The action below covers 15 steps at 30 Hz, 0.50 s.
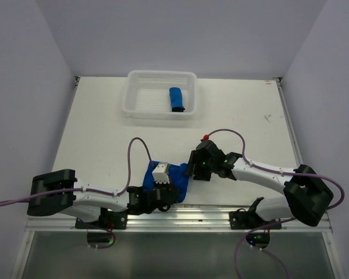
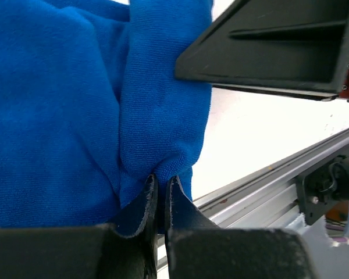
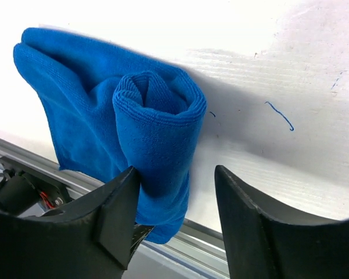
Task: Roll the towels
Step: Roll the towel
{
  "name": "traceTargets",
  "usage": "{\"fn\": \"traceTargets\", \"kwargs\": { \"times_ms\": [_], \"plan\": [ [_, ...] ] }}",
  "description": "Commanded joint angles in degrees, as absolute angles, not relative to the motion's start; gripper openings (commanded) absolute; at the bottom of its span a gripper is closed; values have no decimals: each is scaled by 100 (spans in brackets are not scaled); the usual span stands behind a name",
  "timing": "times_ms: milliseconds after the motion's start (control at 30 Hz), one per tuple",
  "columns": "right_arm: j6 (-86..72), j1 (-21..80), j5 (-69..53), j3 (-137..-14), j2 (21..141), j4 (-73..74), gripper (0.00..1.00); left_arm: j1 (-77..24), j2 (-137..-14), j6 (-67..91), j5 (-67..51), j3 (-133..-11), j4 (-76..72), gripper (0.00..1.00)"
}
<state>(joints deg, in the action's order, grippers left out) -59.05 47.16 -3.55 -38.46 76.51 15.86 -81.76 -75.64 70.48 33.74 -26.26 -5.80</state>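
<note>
Top external: white basket at the far middle of the table. First towel lies inside it toward the right, a tight blue roll that looks finished. Second towel sits at the near edge of the table, roughly centre, between the two arms and partly hidden under them.

Left wrist view: left hand pinched tight on a fold of the second towel, fingertips nearly meeting with only thin cloth between. Cloth bunches above the pinch.

Right wrist view: right hand has its jaws well apart and holds nothing. The roll's end shows a clear spiral. It rests against the inner face of one finger; the other finger is clear of it. A loose flap spreads off beside the roll, and the lower end hangs toward the metal rail at the table edge.

Handling, my reading: light, soft, pile cloth with no stiffness, so it will sag and unwind wherever unsupported. Not slippery, not fragile; the nap should give the pads good bite. A thin pinch on one layer would likely drag that layer alone and loosen the spiral. Better to take hold across the whole roll body near mid-length, jaws wide enough to span it, flap tucked under. This roll looks looser than the one in the basket, so it probably needs tightening before it is carried over.
</note>
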Motion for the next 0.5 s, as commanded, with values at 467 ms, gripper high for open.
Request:
{"fn": "traceTargets", "kwargs": {
  "times_ms": [467],
  "plan": [
    [-6205,4649,-597,-2637,6785,-825,68,-8218,-6382,9245,3375,-818,-1634,0]
  ]
}}
